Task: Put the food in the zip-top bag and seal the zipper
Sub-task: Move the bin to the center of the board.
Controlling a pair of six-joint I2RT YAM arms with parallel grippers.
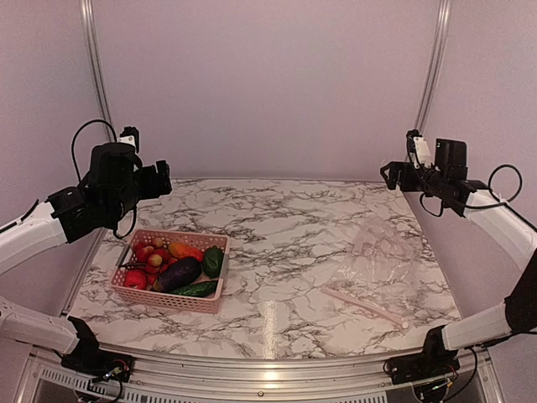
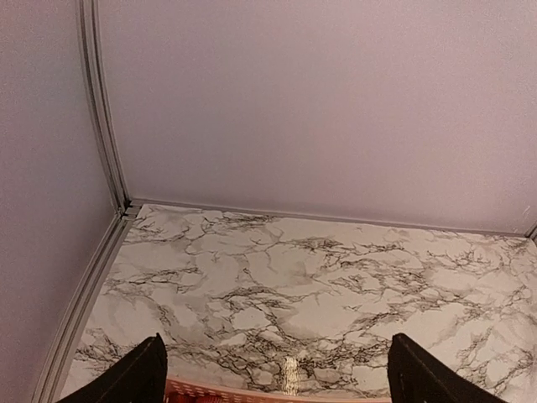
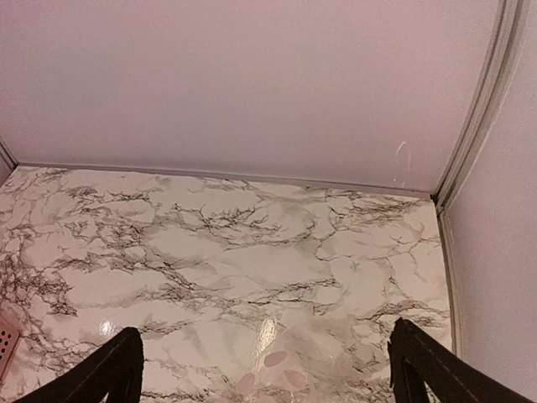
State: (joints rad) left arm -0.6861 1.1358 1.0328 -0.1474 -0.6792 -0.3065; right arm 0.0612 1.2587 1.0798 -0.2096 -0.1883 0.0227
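Flat on the worktop's (image 1: 277, 218) right half: bag (image 1: 382, 260), zipper (image 1: 367, 307) along its near edge, slanting from far-left to near-right. Heaped in the basket (image 1: 168, 300) at left, well apart: food (image 1: 178, 274). Aloft and spread: left pincer (image 2: 277, 374), right pincer (image 3: 268, 361). In wrist views, only a basket rim sliver and a faint bag patch.

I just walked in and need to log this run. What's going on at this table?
Nothing is being handled yet. The left claw and right claw hover open and empty above the table. The toy food sits in the pink basket on the left. The clear bag lies flat on the right with nothing in it.
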